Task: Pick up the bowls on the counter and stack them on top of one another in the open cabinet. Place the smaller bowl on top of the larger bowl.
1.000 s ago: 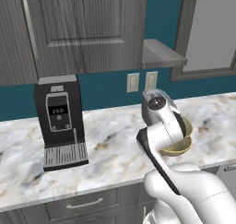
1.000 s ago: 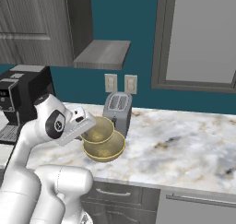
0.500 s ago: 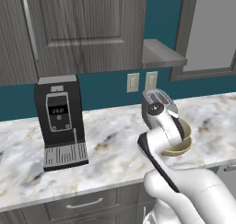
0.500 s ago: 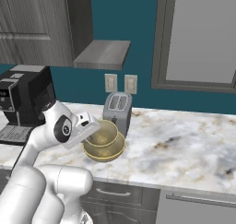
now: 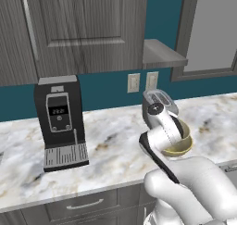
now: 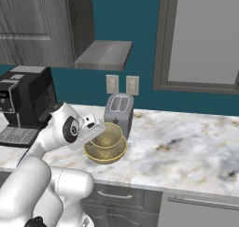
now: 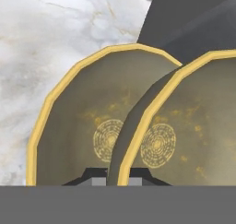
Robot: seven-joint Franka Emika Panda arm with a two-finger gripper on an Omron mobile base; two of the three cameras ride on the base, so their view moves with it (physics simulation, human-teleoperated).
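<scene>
I've got the fingers [image 7: 118, 178] pinched shut on the near rim of the smaller bowl [image 7: 193, 140], wall clamped between the tips so it can lift by its edge. The larger bowl [image 7: 69, 135] sits just beyond and under, on the counter [image 6: 186, 142] beside the toaster [image 6: 119, 110]. The open cabinet [image 6: 103, 55] is up above the fingers; neither bowl is in it yet.
</scene>
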